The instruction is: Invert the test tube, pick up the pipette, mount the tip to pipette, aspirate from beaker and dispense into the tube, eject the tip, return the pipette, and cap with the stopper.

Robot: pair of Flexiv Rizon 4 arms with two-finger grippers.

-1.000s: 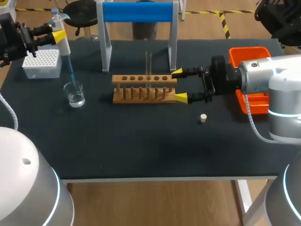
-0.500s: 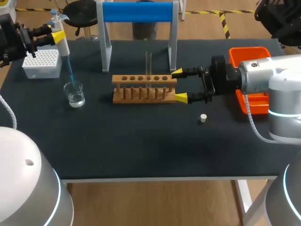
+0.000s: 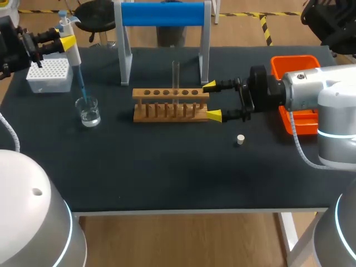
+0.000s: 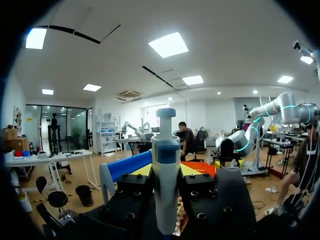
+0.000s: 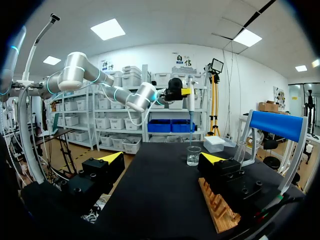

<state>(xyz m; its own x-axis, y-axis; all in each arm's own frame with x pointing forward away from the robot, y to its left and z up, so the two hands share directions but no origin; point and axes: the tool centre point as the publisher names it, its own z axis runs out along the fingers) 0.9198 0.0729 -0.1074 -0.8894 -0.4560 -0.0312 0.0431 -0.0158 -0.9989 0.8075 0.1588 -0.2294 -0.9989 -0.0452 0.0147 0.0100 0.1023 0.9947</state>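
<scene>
Left gripper [image 3: 67, 43] is up at the far left of the black table [image 3: 167, 172], clamped from both sides on the white pipette [image 3: 73, 50], which hangs upright with its blue-capped plunger on top. From the left wrist camera the pipette body [image 4: 166, 185] stands squarely between the black finger blocks. Its slim blue pipette tip [image 3: 82, 84] runs down into the mouth of the small clear glass beaker [image 3: 88, 112], which holds a little clear liquid; whether the tip touches the liquid, I cannot tell. Just behind the beaker sits the white tip box [image 3: 50, 75], its top a grid of holes. Over in the middle, the wooden test tube rack [image 3: 171, 104] lies lengthwise, and the clear glass test tube [image 3: 176, 73] stands upright in one of its holes, right of centre. Right gripper [image 3: 211, 100] is level with the rack's right end, fingers spread wide and gripping nothing, one yellow tip at the rack's far corner and one at its near corner; contact with the wood I cannot make out. The small white stopper [image 3: 240, 139] sits alone on the table, near and to the front of that gripper. Behind the right arm's wrist is the orange plastic bin [image 3: 293, 65], and at the back stands the white frame with a blue roller bar [image 3: 162, 14].
</scene>
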